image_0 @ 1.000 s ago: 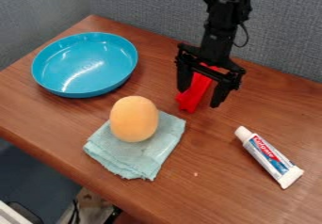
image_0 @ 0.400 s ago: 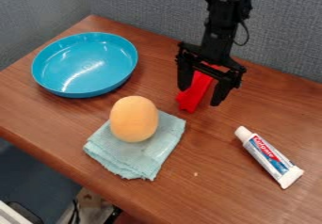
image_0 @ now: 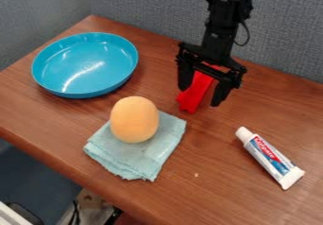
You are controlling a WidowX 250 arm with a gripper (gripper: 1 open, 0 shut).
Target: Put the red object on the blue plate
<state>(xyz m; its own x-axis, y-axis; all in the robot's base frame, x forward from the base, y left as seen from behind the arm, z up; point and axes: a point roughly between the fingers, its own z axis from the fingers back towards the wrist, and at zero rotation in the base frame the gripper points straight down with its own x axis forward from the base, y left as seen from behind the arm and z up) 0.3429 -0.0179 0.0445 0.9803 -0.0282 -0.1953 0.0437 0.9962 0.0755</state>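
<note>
The red object (image_0: 192, 97) is a bright red block standing on the wooden table right of centre. My black gripper (image_0: 206, 90) points down over it, open, with one finger on each side of the block; whether the fingers touch it I cannot tell. The block's upper part is hidden behind the gripper. The blue plate (image_0: 83, 64), a glossy turquoise dish with a raised rim, rests at the table's left, well apart from the gripper, with nothing in it.
An orange ball (image_0: 134, 119) sits on a pale teal folded cloth (image_0: 136, 147) near the front edge. A white toothpaste tube (image_0: 270, 157) lies at the right. The table edge (image_0: 51, 177) runs diagonally along the front left.
</note>
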